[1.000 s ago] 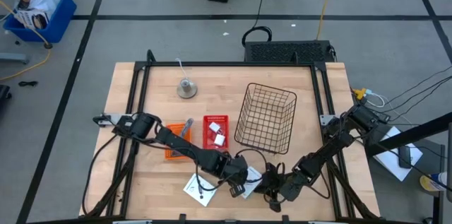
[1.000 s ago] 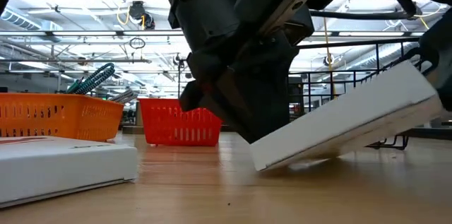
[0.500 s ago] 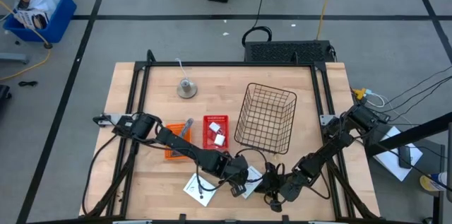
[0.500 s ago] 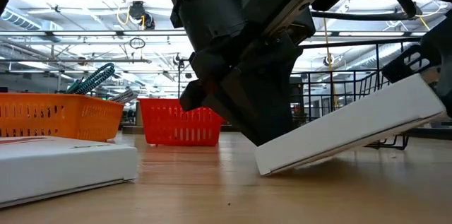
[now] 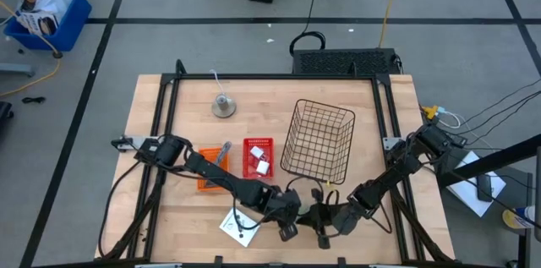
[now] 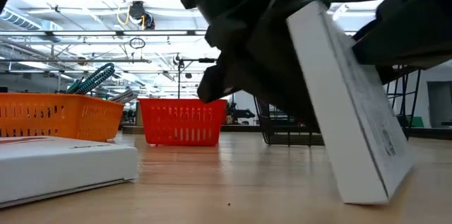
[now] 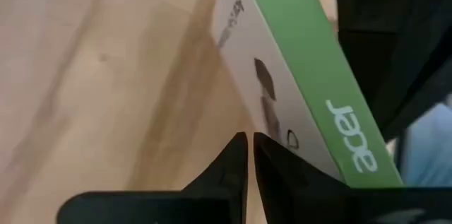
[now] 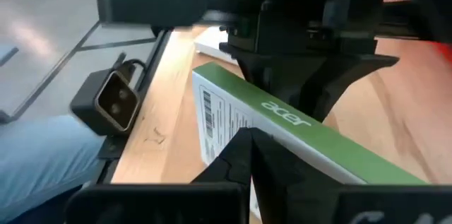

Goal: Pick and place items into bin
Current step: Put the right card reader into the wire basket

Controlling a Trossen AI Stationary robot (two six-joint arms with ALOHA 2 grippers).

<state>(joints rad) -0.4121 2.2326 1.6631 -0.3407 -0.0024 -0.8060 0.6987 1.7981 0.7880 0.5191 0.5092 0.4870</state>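
A flat white box with a green "acer" side [image 6: 349, 104] stands steeply tilted between my two grippers, near the table's near edge. Its lower edge [image 6: 367, 197] rests on the wood and its top leans left. My left gripper [image 7: 249, 143] is shut against one side of the box [image 7: 282, 75]. My right gripper [image 8: 249, 139] is shut against the other side of the box [image 8: 282, 128]. In the high view the left gripper [image 5: 286, 219] and right gripper [image 5: 328, 217] hide the box. A second white box [image 5: 239, 224] lies flat to the left. My left gripper touches the box's white face [image 7: 265, 121] with the tips of its shut fingers, coming from the table's left. The box leans over toward this gripper. My right gripper presses its shut fingertips against the box just under the green side [image 8: 233, 128], coming from the table's right. The box stays on its lower edge.
An orange bin [image 5: 210, 171] holds the slim tools and a red bin [image 5: 259, 157] holds small white blocks. A black wire basket [image 5: 319, 141] stands farther right, and a grey bell-like object [image 5: 223, 106] sits near the far edge. A person's blue sleeve [image 8: 42, 160] shows beyond the table's edge.
The green-sided box has swung from a low slant to nearly upright. Its raised right end has gone up and over toward the left, and it now rests on its other lower edge. My right gripper has moved toward the table's left, closing in on the left gripper.
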